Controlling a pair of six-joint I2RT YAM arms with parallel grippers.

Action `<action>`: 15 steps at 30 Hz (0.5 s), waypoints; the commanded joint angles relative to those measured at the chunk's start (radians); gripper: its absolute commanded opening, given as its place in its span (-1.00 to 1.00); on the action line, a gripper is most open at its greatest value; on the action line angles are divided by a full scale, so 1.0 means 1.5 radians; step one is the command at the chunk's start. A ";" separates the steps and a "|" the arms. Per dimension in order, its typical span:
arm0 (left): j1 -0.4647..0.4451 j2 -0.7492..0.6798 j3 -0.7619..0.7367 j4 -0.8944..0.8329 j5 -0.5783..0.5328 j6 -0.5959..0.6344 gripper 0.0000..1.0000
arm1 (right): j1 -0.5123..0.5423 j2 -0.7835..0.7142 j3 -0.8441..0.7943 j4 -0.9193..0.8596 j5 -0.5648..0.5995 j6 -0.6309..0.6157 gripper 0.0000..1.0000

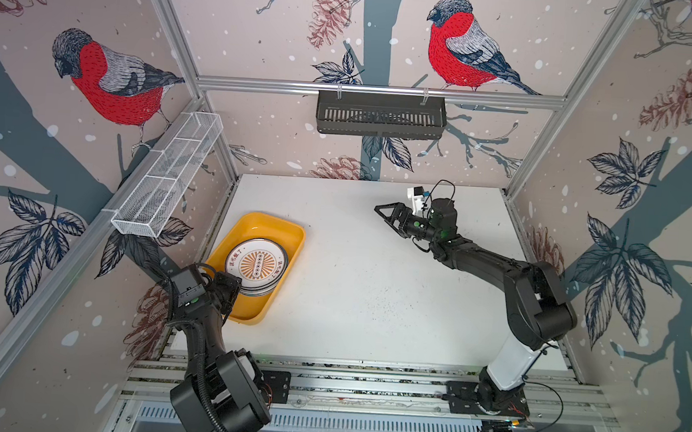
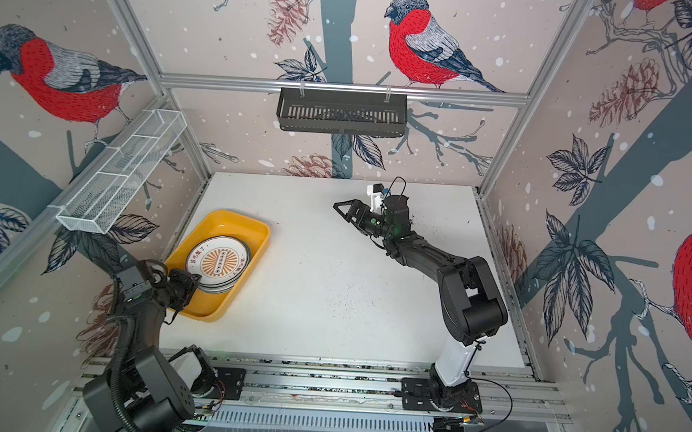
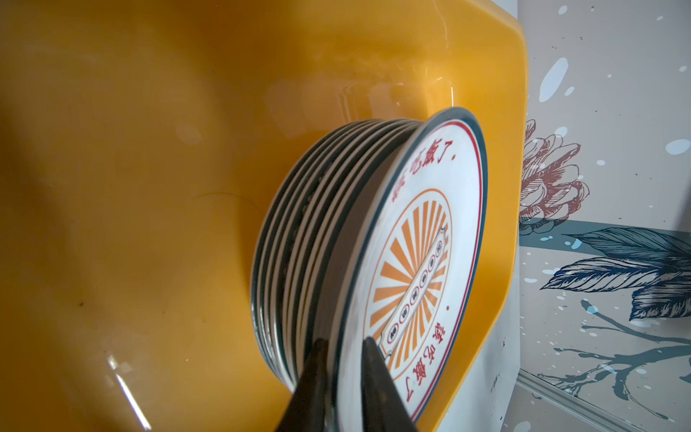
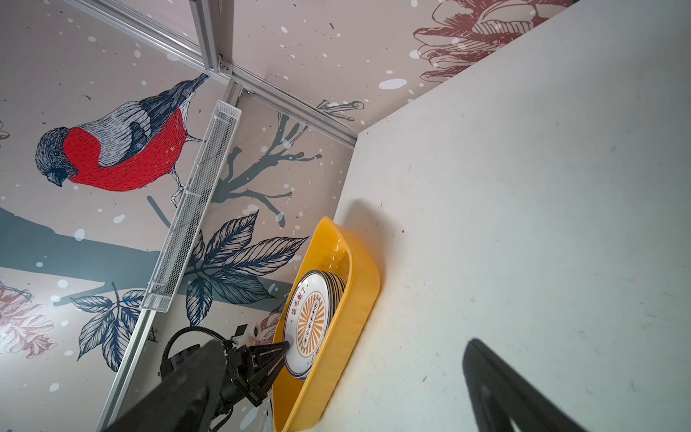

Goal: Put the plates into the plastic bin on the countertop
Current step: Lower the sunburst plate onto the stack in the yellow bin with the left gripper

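Final placement, I judge: my left gripper [image 3: 346,368] straddles the rim of the sunburst plate [image 3: 418,262] topping the plate stack [image 3: 295,239] inside the yellow plastic bin [image 1: 276,231] at the countertop [image 1: 371,302] left edge, clamped or slack I cannot tell; right gripper [image 1: 385,217] gapes empty; next, let go fully, withdraw without dragging.

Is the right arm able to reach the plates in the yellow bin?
Probably yes. The right gripper hangs open over bare table, with nothing between it and the plates in the bin. The left gripper is at their near edge, so only that side looks crowded.
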 commanded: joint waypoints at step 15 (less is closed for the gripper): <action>0.001 -0.057 0.036 -0.053 -0.016 0.040 0.79 | -0.006 0.003 -0.002 0.030 -0.003 0.005 1.00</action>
